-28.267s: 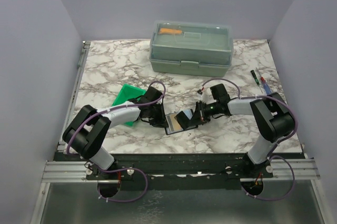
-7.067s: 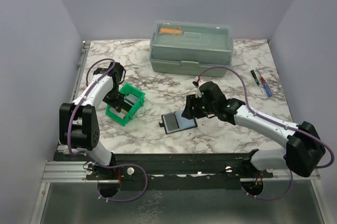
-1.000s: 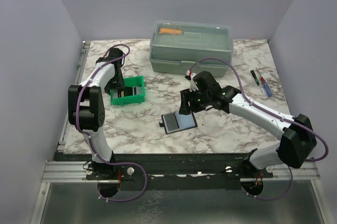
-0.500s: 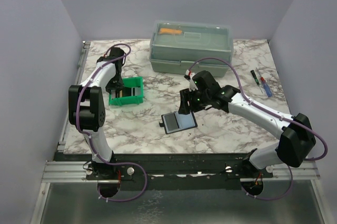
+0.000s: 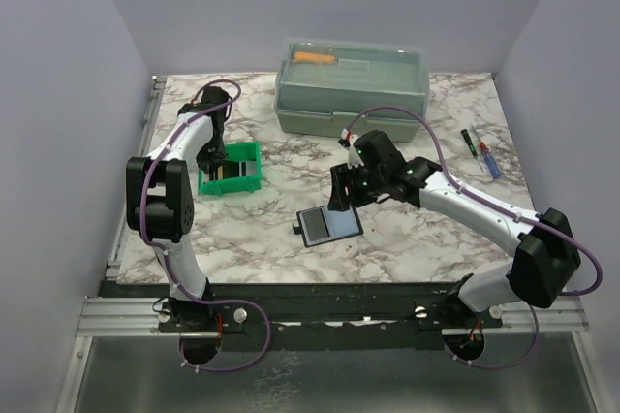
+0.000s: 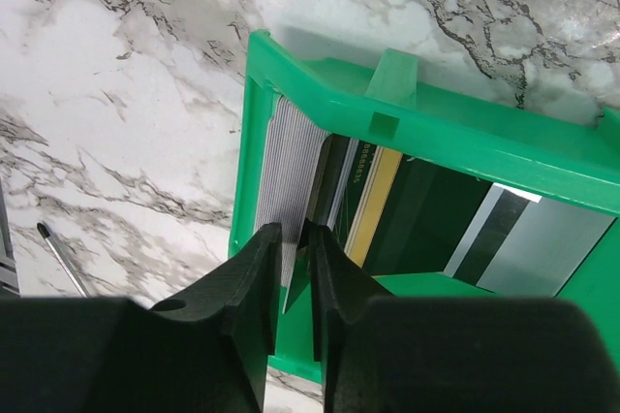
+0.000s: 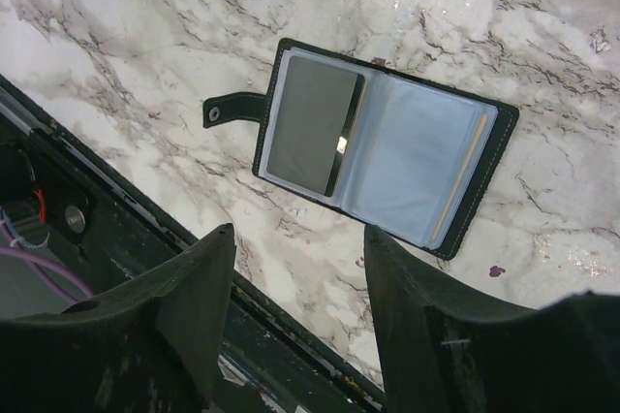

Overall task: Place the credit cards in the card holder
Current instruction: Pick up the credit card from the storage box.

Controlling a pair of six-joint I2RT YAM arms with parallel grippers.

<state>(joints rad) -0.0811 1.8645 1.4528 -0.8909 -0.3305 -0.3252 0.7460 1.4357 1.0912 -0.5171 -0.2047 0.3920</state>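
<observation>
While the left tool point(image 6: 294, 287), jaws nearly together on the credit cards point(image 6: 291, 156) standing in the green bin point(image 6: 436, 132), seems mid-pick (whether it pinches yet cannot be told), the right tool point(image 7: 300, 331) hangs spread above the card holder point(image 7: 417, 161) lying open on the desk point(image 7: 116, 64), so next probably comes a clean single-card lift.

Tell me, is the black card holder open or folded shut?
Open. The card holder lies spread flat, with both see-through pockets facing up.
</observation>
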